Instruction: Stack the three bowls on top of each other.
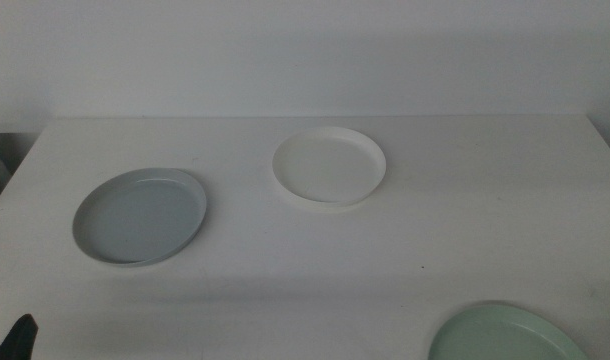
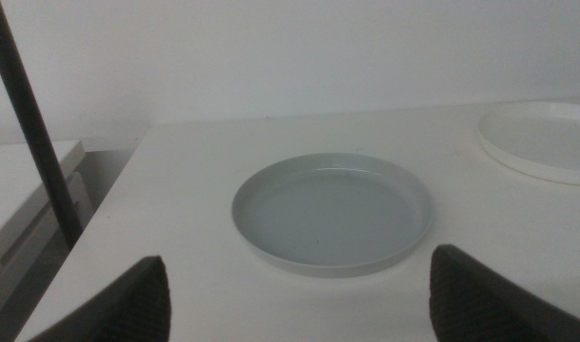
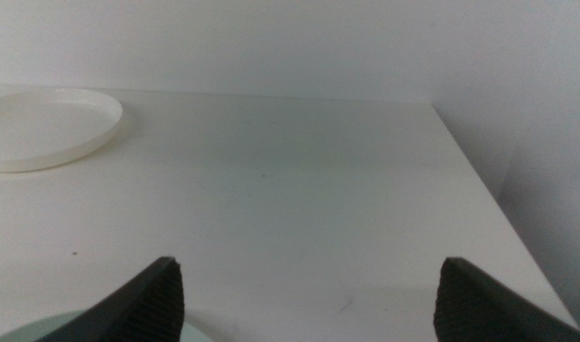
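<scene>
From the middle view I see all three bowls lying apart on the white table (image 1: 465,220): the grey-blue bowl (image 1: 140,215) on the left, the white bowl (image 1: 329,165) farther back near the centre, and the mint green bowl (image 1: 505,338) at the near right, cut by the picture's edge. Nothing is stacked on anything, so I judge the task not yet started. Only a dark tip of my left gripper (image 1: 15,340) shows at the near left corner; my right one is out of this view.

Through my left wrist, my left gripper (image 2: 299,294) stands wide, its two jaws far apart and holding nothing. The grey-blue bowl (image 2: 333,214) sits flat just beyond them, untouched, with the white bowl (image 2: 547,141) farther off to the right. A dark pole (image 2: 33,123) rises beside the table's left edge.

Through my right wrist, my right gripper (image 3: 309,299) is also spread wide and empty. A sliver of the mint green bowl (image 3: 62,331) shows close by one jaw, and the white bowl (image 3: 43,128) lies far beyond. All the stacking is left to do.
</scene>
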